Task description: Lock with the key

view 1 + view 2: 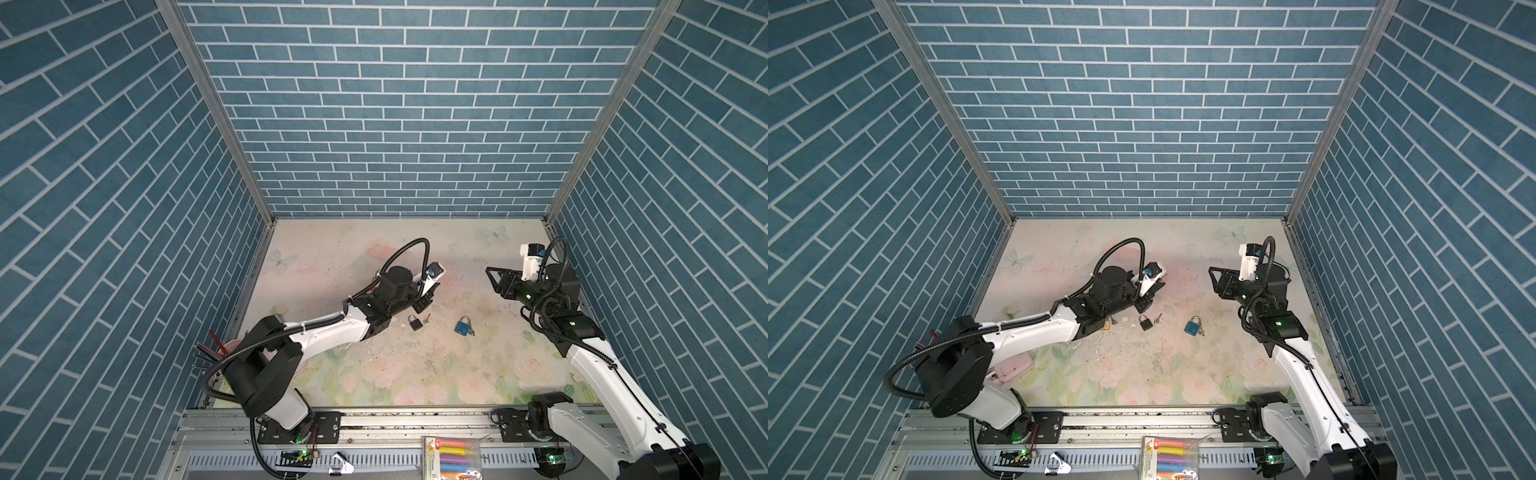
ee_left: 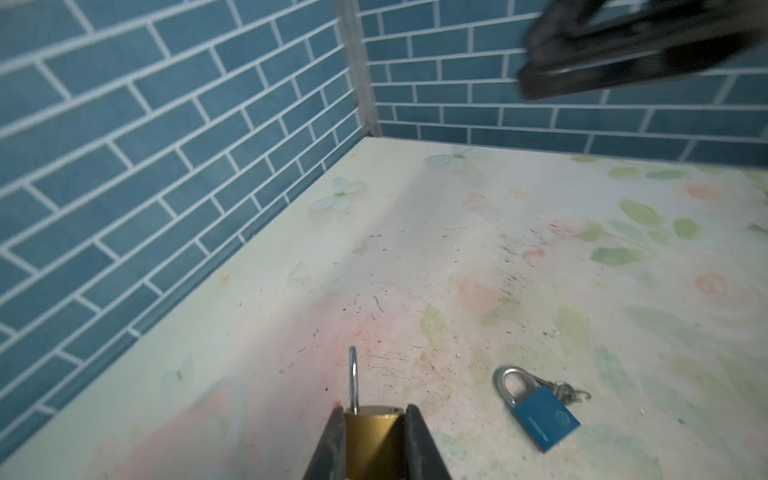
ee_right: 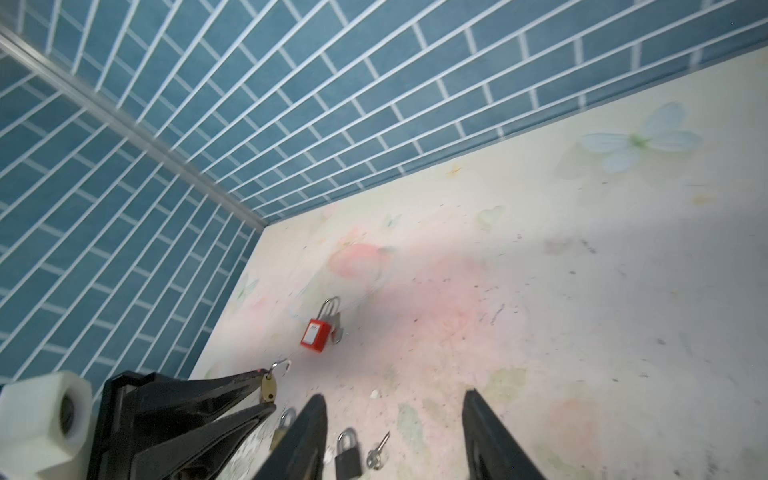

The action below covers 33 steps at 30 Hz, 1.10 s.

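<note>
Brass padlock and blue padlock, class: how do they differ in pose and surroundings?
The brass padlock is clamped in the left gripper; the blue padlock lies flat on the table. The brass padlock shows no key; keys lie beside the blue padlock. Both have silver shackles.

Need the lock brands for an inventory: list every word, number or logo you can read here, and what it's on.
"6": on the yellow card of the clear pack of coloured highlighters; its other print is too small.
On the blue rectangular padlock: engraved line and round logo, too blurred to read.
On the red plastic padlock: white label, print unreadable.
On the brass padlock: no marking shows.
</note>
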### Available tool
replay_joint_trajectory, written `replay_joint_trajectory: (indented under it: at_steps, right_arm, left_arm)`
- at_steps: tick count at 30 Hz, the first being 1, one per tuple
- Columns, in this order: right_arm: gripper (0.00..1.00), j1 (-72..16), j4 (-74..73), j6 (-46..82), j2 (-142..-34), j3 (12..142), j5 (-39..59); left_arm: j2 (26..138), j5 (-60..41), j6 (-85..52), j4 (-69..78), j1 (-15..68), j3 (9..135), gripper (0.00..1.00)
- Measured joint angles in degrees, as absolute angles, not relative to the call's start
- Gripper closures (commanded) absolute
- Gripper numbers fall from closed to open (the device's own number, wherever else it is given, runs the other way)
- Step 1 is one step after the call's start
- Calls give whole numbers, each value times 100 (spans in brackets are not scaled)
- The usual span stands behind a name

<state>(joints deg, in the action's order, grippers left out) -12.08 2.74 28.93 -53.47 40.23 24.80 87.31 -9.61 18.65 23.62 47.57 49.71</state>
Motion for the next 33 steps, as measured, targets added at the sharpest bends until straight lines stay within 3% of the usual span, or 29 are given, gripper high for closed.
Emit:
replay_joint_trajectory:
  at_steps: [10,33]
  right_arm:
    - [47,-2340,784,2246,-6007,4447,3389]
    - [55,-2563,1009,2003,-6410,4427,3454]
  left_arm:
    - [8143,-1780,3594,2383,4963,4278,100]
    - [8058,-1918,4187,2438,5072,4239,100]
